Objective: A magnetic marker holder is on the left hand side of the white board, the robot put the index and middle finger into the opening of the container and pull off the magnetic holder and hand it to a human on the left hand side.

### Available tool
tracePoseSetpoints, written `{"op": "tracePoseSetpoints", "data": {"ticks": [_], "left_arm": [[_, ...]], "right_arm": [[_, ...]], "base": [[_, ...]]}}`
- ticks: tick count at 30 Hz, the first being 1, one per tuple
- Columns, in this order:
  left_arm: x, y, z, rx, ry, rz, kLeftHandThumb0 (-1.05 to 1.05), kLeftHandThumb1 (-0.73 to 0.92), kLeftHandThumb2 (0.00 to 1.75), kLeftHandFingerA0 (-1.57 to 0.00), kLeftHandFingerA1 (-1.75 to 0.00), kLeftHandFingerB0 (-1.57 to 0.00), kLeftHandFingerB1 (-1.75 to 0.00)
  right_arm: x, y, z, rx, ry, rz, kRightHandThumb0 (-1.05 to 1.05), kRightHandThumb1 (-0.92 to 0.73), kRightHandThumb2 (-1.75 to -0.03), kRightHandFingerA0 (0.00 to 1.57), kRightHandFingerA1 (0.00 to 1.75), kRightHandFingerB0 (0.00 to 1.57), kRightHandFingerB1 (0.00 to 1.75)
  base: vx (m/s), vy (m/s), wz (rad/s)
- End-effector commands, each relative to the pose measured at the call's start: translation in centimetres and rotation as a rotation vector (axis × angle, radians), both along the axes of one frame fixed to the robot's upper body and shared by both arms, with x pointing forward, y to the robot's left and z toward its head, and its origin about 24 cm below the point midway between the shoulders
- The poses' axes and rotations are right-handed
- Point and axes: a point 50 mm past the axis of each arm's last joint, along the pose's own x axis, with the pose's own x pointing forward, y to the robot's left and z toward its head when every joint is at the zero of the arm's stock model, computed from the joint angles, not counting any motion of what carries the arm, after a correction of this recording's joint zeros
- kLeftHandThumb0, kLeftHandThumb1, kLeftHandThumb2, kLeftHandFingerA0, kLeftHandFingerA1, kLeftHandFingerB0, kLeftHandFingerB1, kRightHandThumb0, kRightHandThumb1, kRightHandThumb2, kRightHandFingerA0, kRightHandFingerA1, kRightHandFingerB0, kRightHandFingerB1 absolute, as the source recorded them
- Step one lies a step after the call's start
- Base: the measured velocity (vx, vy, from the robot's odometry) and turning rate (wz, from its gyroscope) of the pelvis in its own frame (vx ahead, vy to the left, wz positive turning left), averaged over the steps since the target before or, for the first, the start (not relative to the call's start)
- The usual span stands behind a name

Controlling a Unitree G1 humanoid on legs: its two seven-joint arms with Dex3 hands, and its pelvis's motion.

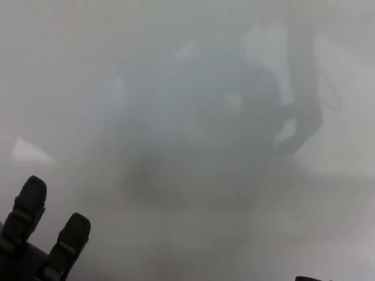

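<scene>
Whiteboard (pixel 176 58) fills view; glossy, blurred dark reflection, nothing attached.

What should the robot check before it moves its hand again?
1. Left hand empty: ok, two fingers spread, nothing between them.
2. Holder off the whiteboard: ok, none shows on it.
3. Person has the holder: cannot tell, neither is in view.
4. Right hand safe to move: cannot tell, only a dark sliver shows at the bottom edge.
5. Path clear near the left hand: ok as far as shown, only bare board beside it.
</scene>
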Motion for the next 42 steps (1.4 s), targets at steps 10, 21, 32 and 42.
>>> {"op": "tracePoseSetpoints", "data": {"ticks": [10,21,32,42], "left_arm": [[-6.6,1.8,-9.9,0.983,0.576,0.395,-0.57,0.66,0.61,-0.27,-0.38,-0.22,-0.28],[-8.9,2.6,-12.8,0.859,0.750,0.384,-0.65,0.51,0.82,-0.19,-0.48,-0.10,-0.39],[-7.8,3.5,-13.1,0.796,0.762,0.423,-0.60,0.51,0.78,-0.15,-0.46,-0.08,-0.37],[-7.1,3.2,-13.5,0.840,0.791,0.476,-0.59,0.65,0.60,-0.10,-0.34,-0.06,-0.25]], "right_arm": [[-2.1,-0.2,-0.5,0.024,0.025,0.014,-0.36,-0.68,-0.60,0.80,0.50,0.71,0.49],[-2.2,0.4,-0.8,0.039,0.031,0.058,-0.34,-0.70,-0.59,0.81,0.49,0.66,0.48],[-0.5,0.8,-0.4,0.011,0.013,0.070,-0.38,-0.70,-0.59,0.79,0.49,0.64,0.46],[-0.6,1.0,-0.7,0.012,0.020,0.076,-0.37,-0.70,-0.59,0.79,0.49,0.64,0.47]], "base": [[0.00,0.000,0.00],[0.00,0.000,0.00],[0.00,0.000,0.00],[0.00,0.000,0.00]]}}
